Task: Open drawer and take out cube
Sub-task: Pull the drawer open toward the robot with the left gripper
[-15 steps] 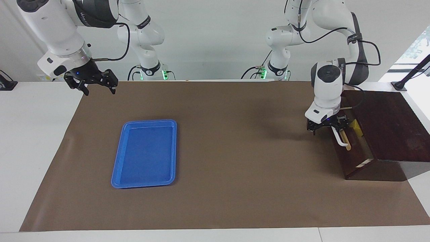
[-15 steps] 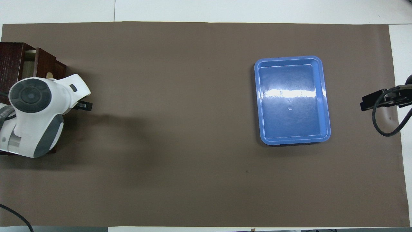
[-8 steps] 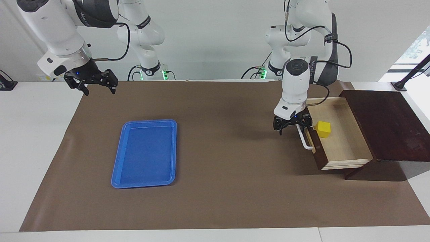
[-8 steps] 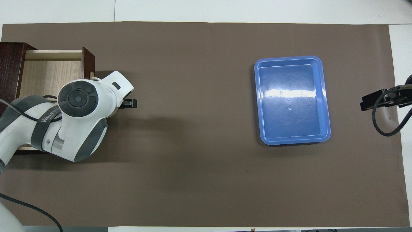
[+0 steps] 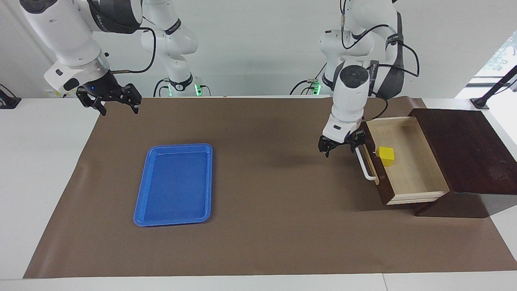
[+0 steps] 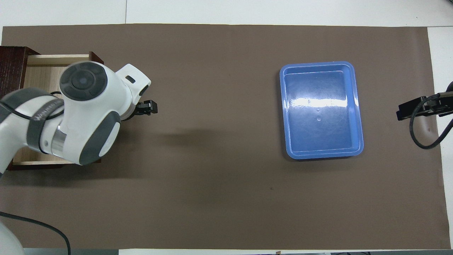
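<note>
The drawer (image 5: pixel 416 178) of the dark wooden box (image 5: pixel 464 149) stands pulled out toward the middle of the table, its pale interior showing. The yellow cube (image 5: pixel 386 155) sits inside it, just inside the dark front. The white bar handle (image 5: pixel 365 165) is free. My left gripper (image 5: pixel 340 147) is open and empty, just off the handle's end nearer the robots, raised over the mat. In the overhead view the left arm hides the cube and most of the drawer (image 6: pixel 42 69); the left gripper (image 6: pixel 148 108) shows beside it. My right gripper (image 5: pixel 117 106) waits open above the mat's end away from the drawer.
A flat blue tray (image 5: pixel 175 184) lies on the brown mat toward the right arm's end; it also shows in the overhead view (image 6: pixel 320 109). The right gripper (image 6: pixel 407 109) shows at the mat's edge in the overhead view.
The left gripper pulled the drawer open by its handle, uncovering the cube, then let go and moved up and away from the handle. The right arm has not moved.
</note>
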Robot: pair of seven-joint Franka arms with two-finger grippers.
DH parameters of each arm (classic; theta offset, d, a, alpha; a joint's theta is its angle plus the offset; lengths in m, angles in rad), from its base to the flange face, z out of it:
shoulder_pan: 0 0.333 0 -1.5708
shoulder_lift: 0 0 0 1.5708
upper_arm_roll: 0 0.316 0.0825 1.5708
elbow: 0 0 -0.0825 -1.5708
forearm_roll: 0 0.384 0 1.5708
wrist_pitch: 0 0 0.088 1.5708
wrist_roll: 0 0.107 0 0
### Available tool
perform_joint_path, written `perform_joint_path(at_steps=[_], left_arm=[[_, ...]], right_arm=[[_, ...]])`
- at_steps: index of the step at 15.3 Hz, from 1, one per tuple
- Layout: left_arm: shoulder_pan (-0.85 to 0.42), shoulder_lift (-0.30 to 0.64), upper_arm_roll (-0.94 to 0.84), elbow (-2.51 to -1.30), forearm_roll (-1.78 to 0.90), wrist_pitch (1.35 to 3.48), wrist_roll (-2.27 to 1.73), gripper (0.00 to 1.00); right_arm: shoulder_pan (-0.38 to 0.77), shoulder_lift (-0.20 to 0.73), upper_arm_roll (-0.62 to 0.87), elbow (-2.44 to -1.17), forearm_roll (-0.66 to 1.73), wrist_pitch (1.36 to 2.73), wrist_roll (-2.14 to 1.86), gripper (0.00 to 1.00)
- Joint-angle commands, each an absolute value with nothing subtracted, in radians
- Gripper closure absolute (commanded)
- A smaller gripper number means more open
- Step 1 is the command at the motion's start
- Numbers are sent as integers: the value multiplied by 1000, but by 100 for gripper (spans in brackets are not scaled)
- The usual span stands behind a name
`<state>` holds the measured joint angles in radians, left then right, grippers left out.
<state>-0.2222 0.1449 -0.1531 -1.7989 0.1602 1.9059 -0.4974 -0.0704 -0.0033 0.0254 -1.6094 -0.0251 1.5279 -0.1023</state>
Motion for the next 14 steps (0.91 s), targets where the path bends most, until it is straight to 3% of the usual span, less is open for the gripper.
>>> perform_joint_path(at_steps=[1,6,10,14], left_arm=[[-146,244,-152,-1534,115,1709,-517,0],[49,207,-152,-1558,75,1730,-690,0],[113,120,-149,-1817,75,2004,-1038,0],[133,121,-150,-1874,74,2080,-1304,0]], right_arm=[[-94,-17,35,-1628,-11,1542,-89,0],[-92,-18,35,-1631,-11,1540,-86,0],[-94,-18,35,-1632,-11,1539,-86,0],[-92,-20,35,-1638,-11,1539,-89,0]])
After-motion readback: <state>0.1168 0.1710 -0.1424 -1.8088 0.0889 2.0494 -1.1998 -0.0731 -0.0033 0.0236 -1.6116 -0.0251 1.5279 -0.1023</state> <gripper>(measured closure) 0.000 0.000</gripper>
